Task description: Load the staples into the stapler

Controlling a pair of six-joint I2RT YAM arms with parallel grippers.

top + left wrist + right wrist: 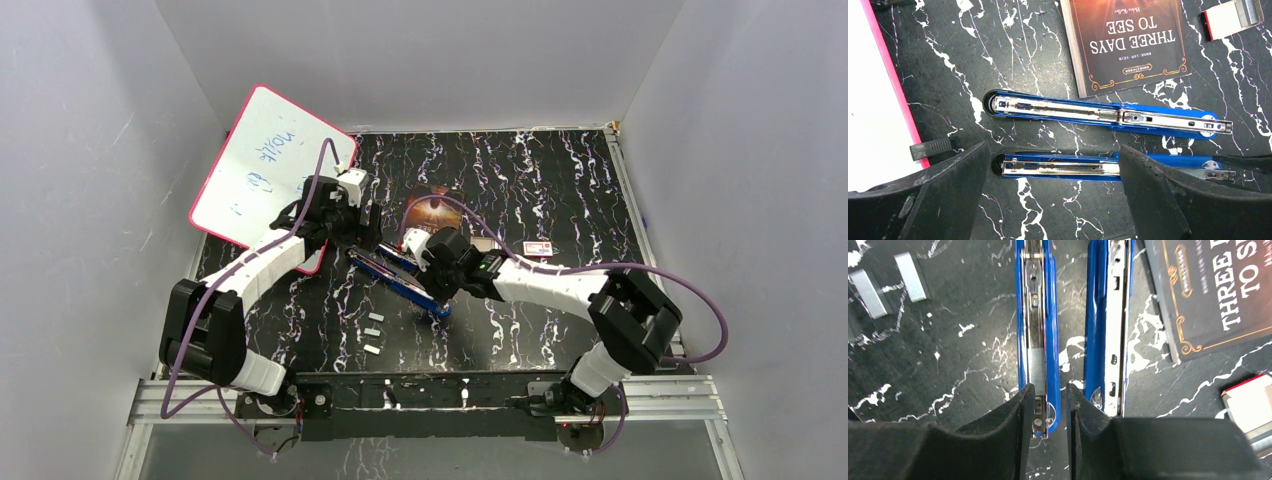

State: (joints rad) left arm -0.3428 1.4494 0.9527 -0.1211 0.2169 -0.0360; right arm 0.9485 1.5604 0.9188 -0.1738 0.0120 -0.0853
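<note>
Two blue staplers (400, 283) lay opened out on the black marbled table (560, 190), seen as two parallel blue bars with their metal channels facing up. The staples (373, 332), three short silvery strips, lay loose on the table just on the near side of the staplers, apart from it and untouched by either arm. The left gripper (1053, 146) hung over the nearer bar with its fingers spread as wide as they go, one just past the bar's left end, the other over its middle, and gripping nothing. The right gripper (1049, 390) stood at one end of that same bar with its fingers only a little apart. The bar's end showed in the narrow gap, and a sliver of table showed between its blue side and one finger, so it was not clamped. A book titled THREE DAYS TO SEE (1128, 45) lay beyond the staplers, a small red-and-white box (538, 248) to its right, and a pink-rimmed whiteboard (265, 165) leaned at the left.
</note>
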